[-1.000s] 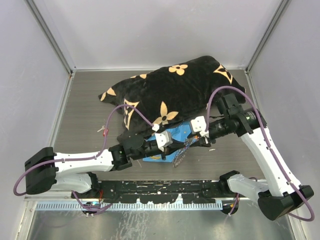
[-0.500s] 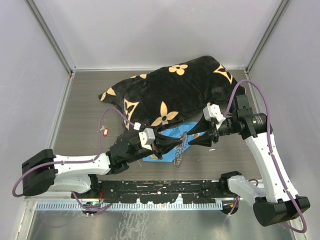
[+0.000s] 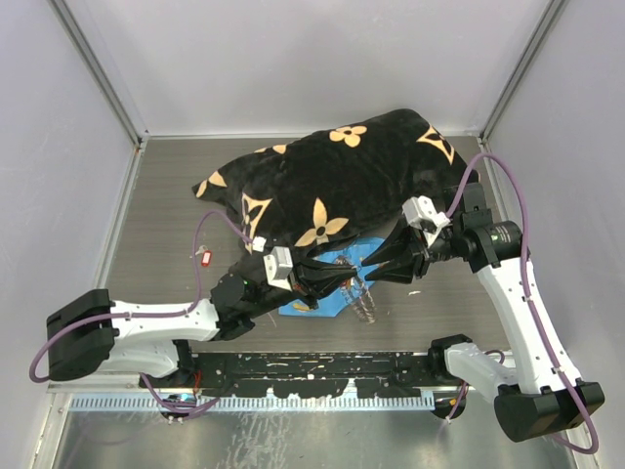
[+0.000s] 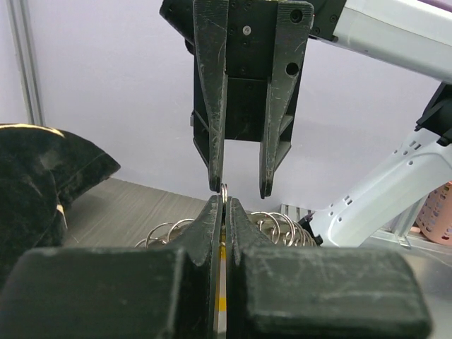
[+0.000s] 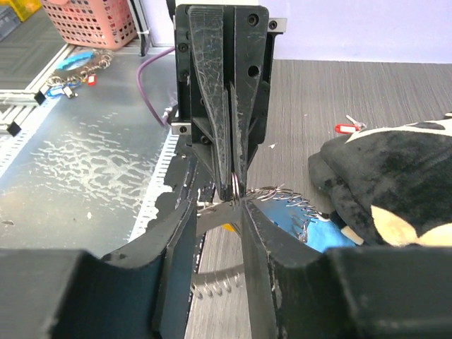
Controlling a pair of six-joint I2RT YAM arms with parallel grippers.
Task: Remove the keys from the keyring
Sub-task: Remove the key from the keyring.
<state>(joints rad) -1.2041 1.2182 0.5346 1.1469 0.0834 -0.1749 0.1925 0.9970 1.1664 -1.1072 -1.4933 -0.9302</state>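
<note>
The keyring (image 3: 363, 305) is a chain of small silver loops drooping below where both grippers meet over a blue cloth (image 3: 327, 264). My left gripper (image 3: 344, 283) (image 4: 224, 201) is shut on one thin loop, and more loops (image 4: 279, 220) fan out behind its fingers. My right gripper (image 3: 371, 266) (image 5: 217, 206) faces it tip to tip. Its fingers (image 4: 212, 106) stand partly apart with nothing between them; a key's yellow head (image 5: 227, 227) shows just below. A red-headed key (image 3: 205, 258) lies alone on the table to the left.
A black plush cloth with tan flowers (image 3: 332, 181) covers the back of the table, close behind both grippers. Grey walls enclose three sides. Beyond the table's near edge stand a pink basket (image 5: 92, 21) and another bunch of keys (image 5: 78, 67).
The right gripper rose together with the left gripper, staying close to its tips. The left gripper stayed shut on its loop; the hanging chain swung right.
</note>
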